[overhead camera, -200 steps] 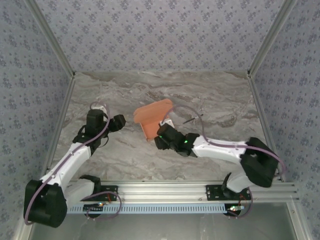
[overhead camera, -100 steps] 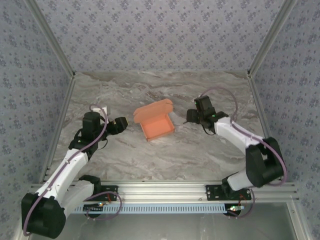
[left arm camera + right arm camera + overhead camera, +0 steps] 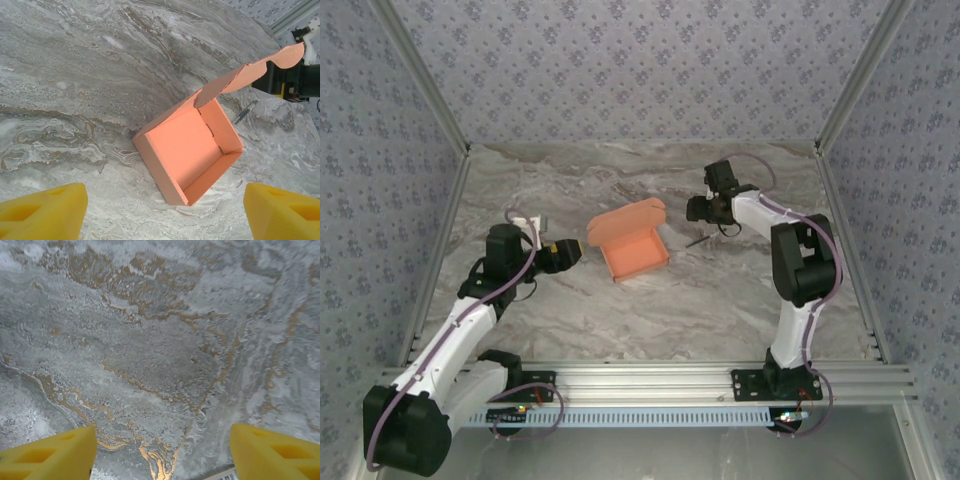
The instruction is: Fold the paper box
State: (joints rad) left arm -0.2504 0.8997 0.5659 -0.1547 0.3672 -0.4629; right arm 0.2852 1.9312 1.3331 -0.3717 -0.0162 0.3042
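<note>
Our right gripper has swung off to the upper right, and our left gripper has edged toward centre; both gape empty. The salmon-orange thin-card paper box sits mid-frame, lid up. We should probably press that lid down squarely while bracing the box.

Left arm and right arm have white links, black joints and black bases, and a lilac cable runs along each. Left fingers and right fingers are blunt yellow wedges with hollowed faces.
</note>
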